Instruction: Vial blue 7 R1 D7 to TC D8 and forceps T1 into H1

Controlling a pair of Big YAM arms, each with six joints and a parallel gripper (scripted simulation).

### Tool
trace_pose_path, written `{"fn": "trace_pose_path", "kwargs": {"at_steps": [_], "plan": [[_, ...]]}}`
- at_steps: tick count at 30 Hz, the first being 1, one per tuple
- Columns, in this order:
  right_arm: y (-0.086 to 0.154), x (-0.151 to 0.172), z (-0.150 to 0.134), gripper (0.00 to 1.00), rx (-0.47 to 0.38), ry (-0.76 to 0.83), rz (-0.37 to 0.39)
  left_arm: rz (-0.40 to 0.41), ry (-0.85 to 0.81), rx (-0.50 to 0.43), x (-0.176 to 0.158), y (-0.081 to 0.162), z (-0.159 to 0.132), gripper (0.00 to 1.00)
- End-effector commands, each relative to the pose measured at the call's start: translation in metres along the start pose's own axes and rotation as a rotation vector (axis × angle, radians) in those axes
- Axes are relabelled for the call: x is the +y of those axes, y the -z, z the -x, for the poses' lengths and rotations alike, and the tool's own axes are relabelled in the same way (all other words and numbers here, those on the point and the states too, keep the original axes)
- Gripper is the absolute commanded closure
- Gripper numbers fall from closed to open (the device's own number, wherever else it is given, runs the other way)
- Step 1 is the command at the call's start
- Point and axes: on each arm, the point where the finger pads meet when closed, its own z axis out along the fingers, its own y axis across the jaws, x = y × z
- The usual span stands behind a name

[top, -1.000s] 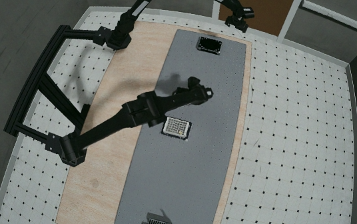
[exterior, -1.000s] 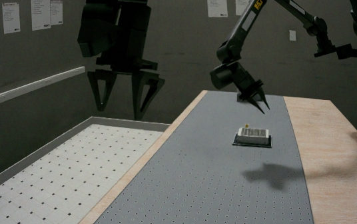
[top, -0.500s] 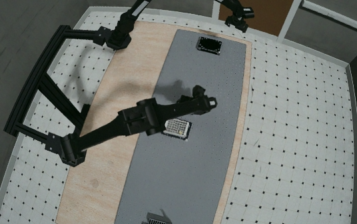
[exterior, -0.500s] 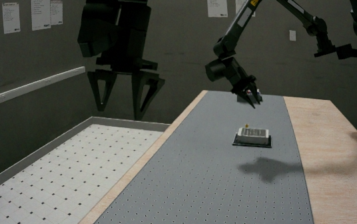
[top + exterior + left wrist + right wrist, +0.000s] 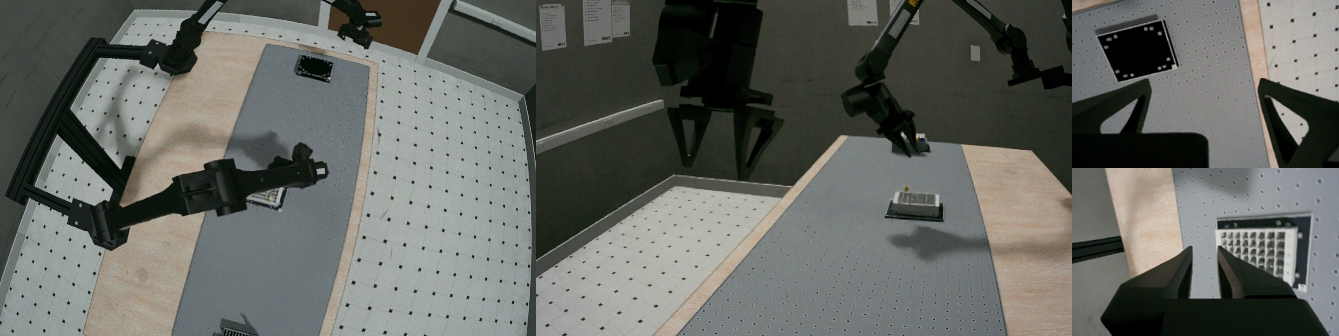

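Observation:
The tube carrier TC [image 5: 261, 202] [image 5: 916, 206] [image 5: 1289, 254], a white block with a grid of wells, sits between the arms. A small yellow-topped thing [image 5: 270, 199] [image 5: 906, 189] shows at it. My right gripper [image 5: 913, 150] [image 5: 1205, 251] is partly open and empty, above the mat beside TC. My left gripper [image 5: 356, 42] [image 5: 715, 170] [image 5: 1204, 84] is wide open and empty, high up. Small coloured caps [image 5: 921, 137] show behind the right fingers, on what may be rack R1. Vial blue 7, forceps T1 and holder H1 cannot be made out.
TC's dark nest [image 5: 916, 218] [image 5: 1303, 262] shows around it. A black plate with pale corner marks [image 5: 315, 68] [image 5: 1136, 52] lies near the left arm. A dark slatted object [image 5: 240, 331] is cut off at the bottom of the top view. The right arm partly covers TC there.

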Motion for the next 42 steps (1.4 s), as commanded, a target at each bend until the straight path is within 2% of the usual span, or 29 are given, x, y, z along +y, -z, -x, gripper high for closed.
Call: {"fn": "trace_pose_path", "kwargs": {"at_steps": [1, 10, 13, 17, 24, 29, 37, 38, 42], "plan": [[0.025, -0.010, -0.002, 0.76, -0.041, -0.068, -0.062, -0.029, 0.008, -0.024, -0.011, 0.013, 0.013, 0.00], [0.044, -0.020, -0.028, 0.76, -0.030, -0.063, -0.056, -0.029, 0.008, -0.024, -0.011, 0.013, 0.013, 0.00], [0.050, -0.026, -0.035, 0.76, -0.054, -0.146, -0.112, -0.029, 0.008, -0.024, -0.011, 0.013, 0.013, 0.00], [0.054, -0.029, -0.042, 0.76, -0.060, -0.180, -0.133, -0.029, 0.008, -0.024, -0.011, 0.013, 0.013, 0.00], [0.068, -0.033, -0.067, 0.76, -0.043, -0.166, -0.117, -0.029, 0.008, -0.024, -0.011, 0.013, 0.013, 0.00], [0.079, -0.041, -0.080, 0.76, -0.078, -0.284, -0.197, -0.029, 0.008, -0.024, -0.011, 0.013, 0.013, 0.00], [0.091, -0.042, -0.103, 0.76, -0.062, -0.269, -0.179, -0.029, 0.008, -0.024, -0.011, 0.013, 0.013, 0.00], [0.094, -0.047, -0.104, 0.76, -0.081, -0.307, -0.211, -0.029, 0.008, -0.024, -0.011, 0.013, 0.013, 0.00], [0.101, -0.049, -0.118, 0.76, -0.096, -0.389, -0.260, -0.029, 0.008, -0.024, -0.011, 0.013, 0.013, 0.00]]}}
